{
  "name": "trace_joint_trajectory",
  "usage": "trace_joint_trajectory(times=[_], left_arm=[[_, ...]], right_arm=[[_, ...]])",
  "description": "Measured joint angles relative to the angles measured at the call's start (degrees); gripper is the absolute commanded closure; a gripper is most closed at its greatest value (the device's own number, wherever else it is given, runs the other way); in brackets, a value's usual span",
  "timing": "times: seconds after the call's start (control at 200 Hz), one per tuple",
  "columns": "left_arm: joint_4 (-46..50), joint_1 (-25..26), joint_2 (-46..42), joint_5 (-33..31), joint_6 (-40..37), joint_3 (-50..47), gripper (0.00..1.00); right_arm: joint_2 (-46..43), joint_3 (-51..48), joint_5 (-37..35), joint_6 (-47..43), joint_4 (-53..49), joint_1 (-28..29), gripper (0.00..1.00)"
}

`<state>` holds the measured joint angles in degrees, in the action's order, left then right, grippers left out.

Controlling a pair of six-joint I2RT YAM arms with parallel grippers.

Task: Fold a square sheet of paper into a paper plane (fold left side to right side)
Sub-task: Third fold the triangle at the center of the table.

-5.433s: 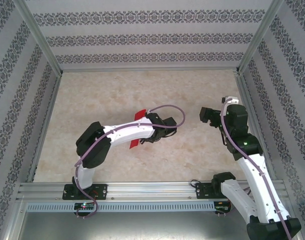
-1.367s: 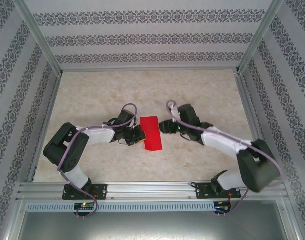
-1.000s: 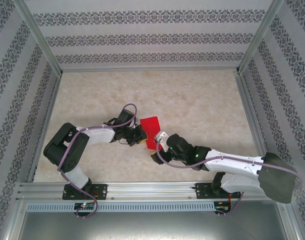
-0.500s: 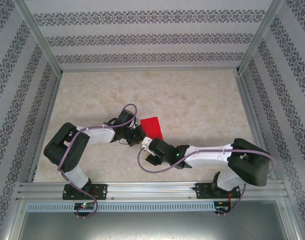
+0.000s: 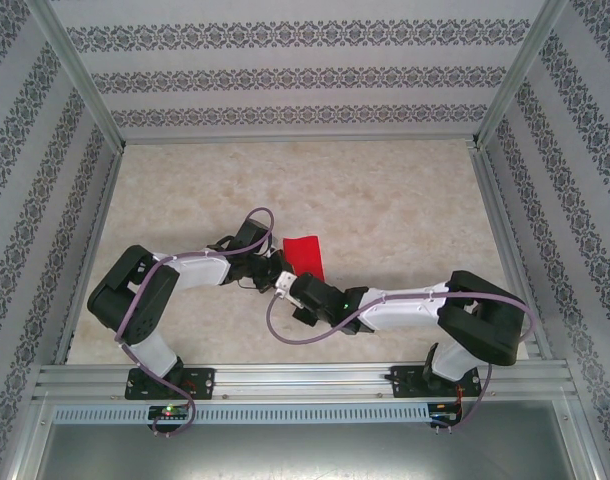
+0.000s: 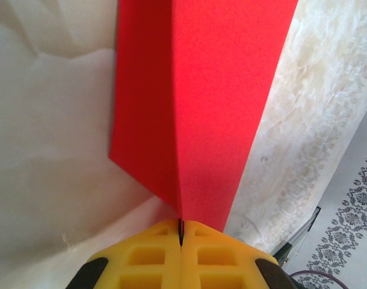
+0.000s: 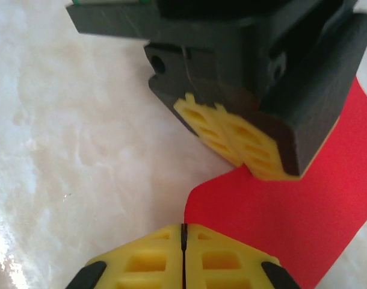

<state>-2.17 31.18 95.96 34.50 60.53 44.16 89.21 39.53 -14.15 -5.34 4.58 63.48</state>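
Both end effectors met at the near left corner of the square sheet of paper [image 5: 305,256], which lay folded into a narrow red strip near the middle of the counter [image 5: 405,190], its long axis running from near to far with a slight lean. The left end effector [image 6: 180,232] was clenched on the strip's edge, red paper rising straight out from between its jaws. The right end effector [image 7: 183,232] was closed too, just beside the left one at the curled paper edge; whether it pinched any paper could not be told. From both, the strip stretched away and rightward, so the coming crease would likely follow that axis.
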Motion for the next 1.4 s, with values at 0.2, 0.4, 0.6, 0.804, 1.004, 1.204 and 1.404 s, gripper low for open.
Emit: trace_joint_trajectory(times=[0.2,0.4,0.6,0.804,1.004,1.204,1.404], left_arm=[[4.7,-0.1,-1.1,-0.9,-3.6,1.6,0.66],[12.9,-3.0,-7.6,-2.3,-8.5,3.4,0.56],[18.3,-6.9,-8.2,-2.2,-13.2,8.1,0.73],[19.4,-6.4,3.0,-0.4,-18.9,19.3,0.84],[20.9,-4.0,14.2,0.3,-23.1,28.5,0.91],[21.9,-3.4,20.7,0.7,-25.1,32.1,0.94],[22.3,-3.5,22.6,1.3,-25.9,32.1,0.96]], right_arm=[[-0.3,0.1,2.3,0.2,-0.1,-1.2,1.0],[-1.3,0.1,7.2,1.5,0.0,-4.0,1.0],[-1.3,0.1,11.4,4.0,0.0,-5.7,1.0],[-1.3,0.0,15.1,7.1,1.5,-7.9,1.0],[-0.9,0.0,17.7,9.5,2.8,-9.0,1.0],[0.4,-0.4,20.5,11.8,4.0,-10.5,1.0],[0.7,-1.1,24.6,14.6,4.9,-13.5,1.0]])
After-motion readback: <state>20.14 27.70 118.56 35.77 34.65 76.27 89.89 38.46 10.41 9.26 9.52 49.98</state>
